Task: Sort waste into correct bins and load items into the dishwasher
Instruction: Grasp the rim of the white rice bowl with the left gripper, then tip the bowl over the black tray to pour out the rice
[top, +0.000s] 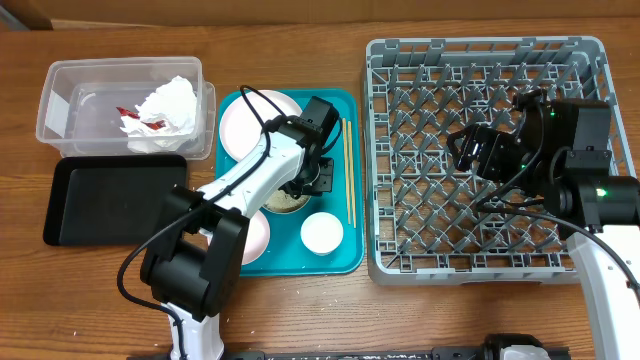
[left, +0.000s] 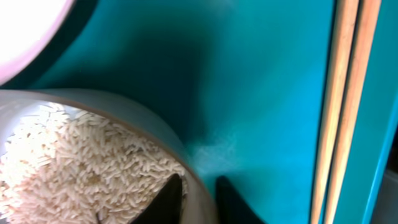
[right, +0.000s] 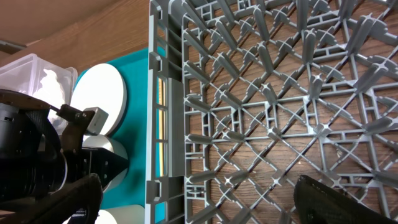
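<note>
A white bowl (top: 285, 203) of loose rice (left: 74, 162) sits on the teal tray (top: 345, 255). My left gripper (top: 313, 180) straddles its rim (left: 199, 202), one finger in the rice and one outside, shut on it. Chopsticks (top: 349, 170) lie along the tray's right side and also show in the left wrist view (left: 339, 112). A small white cup (top: 322, 232) and pinkish plates (top: 240, 125) are on the tray too. The crumpled napkin (top: 165, 105) and red wrapper (top: 128, 112) lie in the clear tub (top: 60, 100). My right gripper (top: 468, 150) hangs wide open and empty over the grey rack (top: 430, 240), which fills the middle and right of the right wrist view (right: 199, 205).
The black tray (top: 110, 200) lies in front of the clear tub at the left. The rack's upright pegs (right: 280, 74) stand under my right gripper. Another plate (top: 255, 235) lies on the teal tray's front left, partly under my left arm.
</note>
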